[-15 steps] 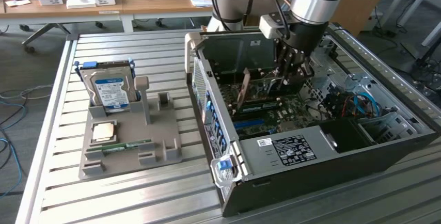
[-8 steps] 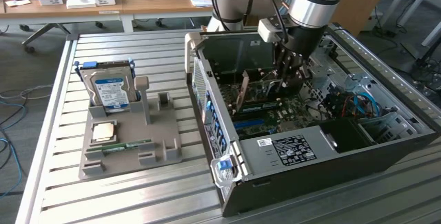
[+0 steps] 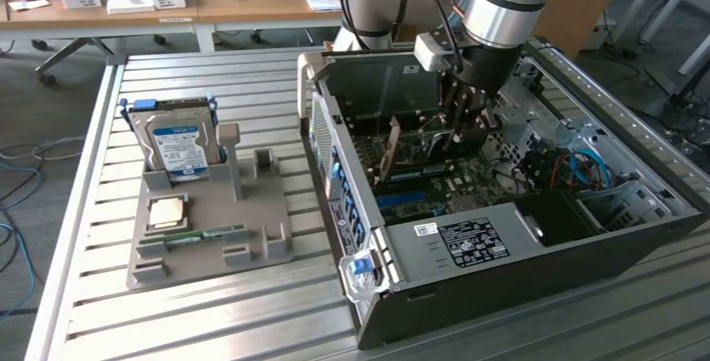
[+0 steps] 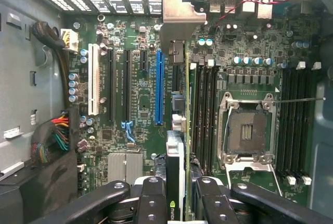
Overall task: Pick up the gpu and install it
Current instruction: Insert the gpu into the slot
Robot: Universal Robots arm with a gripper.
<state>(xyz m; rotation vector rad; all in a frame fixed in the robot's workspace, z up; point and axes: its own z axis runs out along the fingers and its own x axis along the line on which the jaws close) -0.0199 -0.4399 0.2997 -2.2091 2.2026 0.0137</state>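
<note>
Claw (image 4: pixel 179 190) grips the gpu (image 4: pixel 175 151), green logo (image 4: pixel 173 204) on its edge.

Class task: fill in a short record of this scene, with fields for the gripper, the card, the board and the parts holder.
gripper: shut on the gpu, inside the open computer case
gpu: edge-on over the motherboard, beside the blue slot; cannot tell if seated
cpu socket: empty
grey holder: hard drive upright, memory stick standing on its long edge
</note>
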